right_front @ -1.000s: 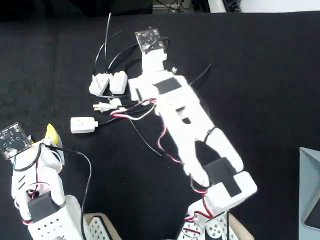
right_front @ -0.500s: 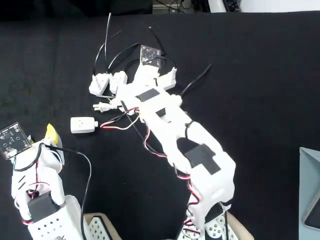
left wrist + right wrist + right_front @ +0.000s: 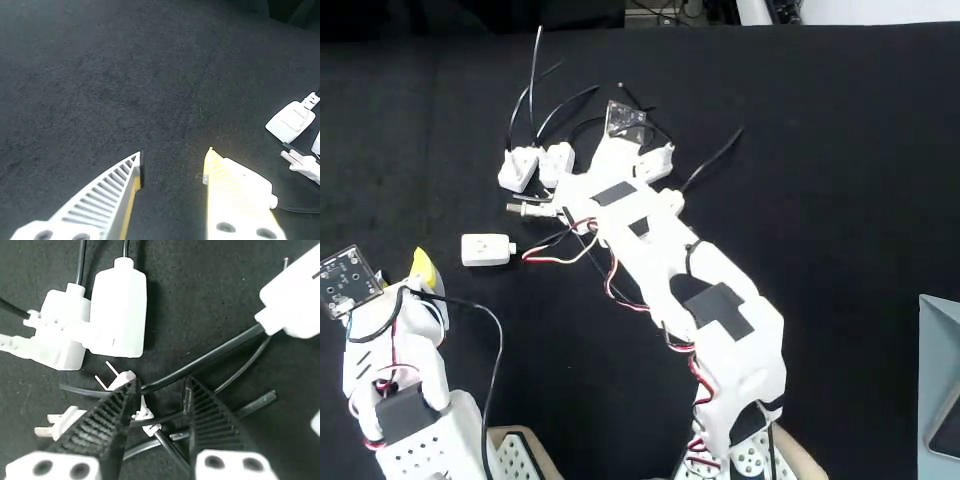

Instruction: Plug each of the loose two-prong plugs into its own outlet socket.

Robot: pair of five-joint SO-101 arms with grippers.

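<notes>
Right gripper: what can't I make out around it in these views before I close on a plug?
- High view: the tips of the right gripper lie under the arm's own wrist, so any contact with the plug is hidden.
- Right wrist view: one finger partly covers that plug's body.
- Left wrist view: a second plug is cut off by the picture's edge.
- High view: the sockets have slots too small to see.

A two-prong plug (image 3: pixel 124 376) is hiding partly behind one finger (image 3: pixel 107 425) of the right gripper (image 3: pixel 161 382); beyond the other, a white block (image 3: pixel 295 295) is running off the edge.
</notes>
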